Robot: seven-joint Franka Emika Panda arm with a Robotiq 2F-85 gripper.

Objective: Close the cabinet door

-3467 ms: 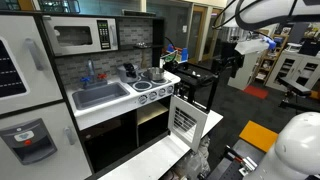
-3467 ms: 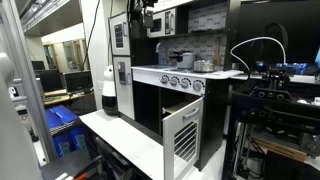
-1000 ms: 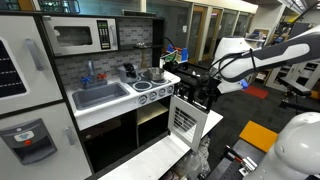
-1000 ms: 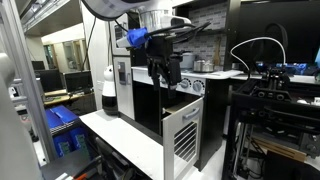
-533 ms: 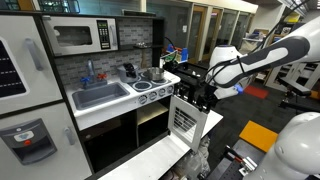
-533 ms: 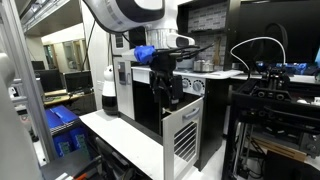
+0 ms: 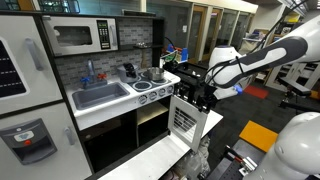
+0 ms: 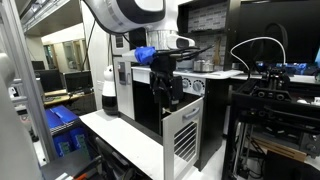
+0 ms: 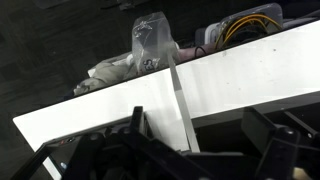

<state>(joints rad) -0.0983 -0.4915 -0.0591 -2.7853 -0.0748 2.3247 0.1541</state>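
The cabinet door (image 7: 183, 120) is small and white, with a window crossed by thin horizontal bars. It stands swung open from the dark oven compartment under the stove, in both exterior views (image 8: 181, 136). My gripper (image 7: 203, 97) hangs over the door's top edge, also seen in an exterior view (image 8: 165, 90). In the wrist view the door's thin top edge (image 9: 179, 103) runs between my spread dark fingers (image 9: 200, 135). The gripper is open and empty. I cannot tell whether a finger touches the door.
The play kitchen has a silver-grey microwave (image 7: 82, 37), a sink (image 7: 100, 95), pots on the stove (image 7: 152, 74) and a tall white fridge door (image 7: 25, 100). A white platform (image 8: 125, 138) lies in front. A black frame with cables (image 8: 270, 95) stands nearby.
The arm dropped from higher up to the top of the open door. Over the last half second it has held still. The door has not moved.
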